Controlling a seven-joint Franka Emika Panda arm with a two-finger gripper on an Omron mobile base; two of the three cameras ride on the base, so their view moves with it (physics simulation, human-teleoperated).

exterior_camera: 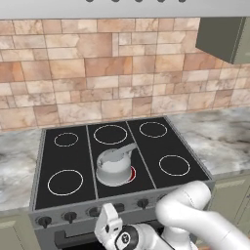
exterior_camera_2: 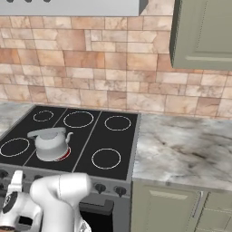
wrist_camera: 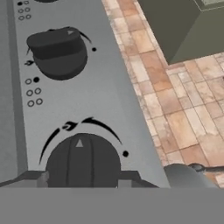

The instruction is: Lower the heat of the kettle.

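- The kettle (exterior_camera: 114, 167) sits on the stove's (exterior_camera: 73, 156) front-centre burner, which glows red beneath it.
- The claw (wrist_camera: 82, 183) straddles a front knob (wrist_camera: 82, 162), fingers spread beside it, seemingly not yet pinching.
- It should close squarely, then turn gently toward low.

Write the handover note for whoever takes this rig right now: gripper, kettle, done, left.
Gripper: low at the stove's front panel, right up against a dark knob; whether it grips yet cannot be told.
Kettle: on the front middle burner, which glows red under it.
Done: arm brought to the knobs.
Left: probably close on that knob, turn it down, check the glow.
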